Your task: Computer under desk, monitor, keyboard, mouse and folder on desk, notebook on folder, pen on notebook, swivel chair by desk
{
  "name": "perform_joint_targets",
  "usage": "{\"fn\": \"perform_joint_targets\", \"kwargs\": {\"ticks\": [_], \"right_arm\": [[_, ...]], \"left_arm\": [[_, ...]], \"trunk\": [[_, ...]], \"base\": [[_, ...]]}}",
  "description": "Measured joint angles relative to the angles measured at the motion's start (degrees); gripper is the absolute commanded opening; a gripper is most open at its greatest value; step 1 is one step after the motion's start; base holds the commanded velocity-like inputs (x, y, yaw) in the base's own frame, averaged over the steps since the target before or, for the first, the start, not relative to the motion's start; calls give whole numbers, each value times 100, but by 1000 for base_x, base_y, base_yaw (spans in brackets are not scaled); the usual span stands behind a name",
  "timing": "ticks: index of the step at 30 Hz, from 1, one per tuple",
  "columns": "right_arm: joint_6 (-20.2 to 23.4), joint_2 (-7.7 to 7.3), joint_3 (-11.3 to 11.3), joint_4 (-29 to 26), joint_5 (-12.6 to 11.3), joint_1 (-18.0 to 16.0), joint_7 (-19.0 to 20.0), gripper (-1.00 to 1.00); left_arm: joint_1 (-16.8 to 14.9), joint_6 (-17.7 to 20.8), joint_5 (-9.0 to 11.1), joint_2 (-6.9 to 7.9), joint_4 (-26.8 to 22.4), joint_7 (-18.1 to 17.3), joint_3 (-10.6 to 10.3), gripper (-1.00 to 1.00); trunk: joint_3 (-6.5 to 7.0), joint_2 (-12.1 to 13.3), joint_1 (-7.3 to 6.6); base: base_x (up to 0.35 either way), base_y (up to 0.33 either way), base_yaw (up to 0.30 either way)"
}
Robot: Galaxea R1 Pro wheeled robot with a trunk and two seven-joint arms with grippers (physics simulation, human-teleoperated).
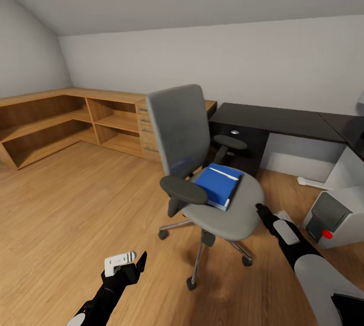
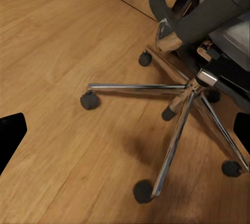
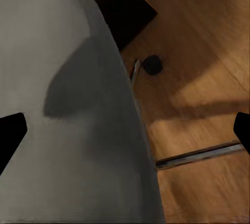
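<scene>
The blue folder (image 1: pixel 219 185) lies flat on the swivel chair (image 1: pixel 222 204) seat. The right gripper (image 1: pixel 262 211), fingers apart, hovers at the seat's edge just beside it, seemingly lined up to grab; the left gripper (image 1: pixel 132 263) hangs spread, idle, near the chair's base.

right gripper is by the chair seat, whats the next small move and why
Probably ease the right gripper forward and up over the seat edge toward the blue folder. The folder lies on the swivel chair seat; the gripper sits at the seat's front edge, its fingers spread and holding nothing, and the black desk behind has bare surface.
</scene>
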Motion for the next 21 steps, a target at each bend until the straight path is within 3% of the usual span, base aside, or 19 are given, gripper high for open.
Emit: {"fn": "perform_joint_targets", "kwargs": {"ticks": [6,10,21], "right_arm": [[876,-227,-15,98,-517,0,499,100],[966,-242,-19,114,-577,0,558,100],[992,-251,-19,49,-577,-1,572,100]], "left_arm": [[1,2,6,-2,-1,0,0,100],[1,0,1,1,-1,0,2,100],[3,2,-1,7,-2,-1,3,100]], "trunk": [[0,0,0],[0,0,0],[-12,0,0]], "base": [[0,0,0],[0,0,51],[0,0,248]]}}
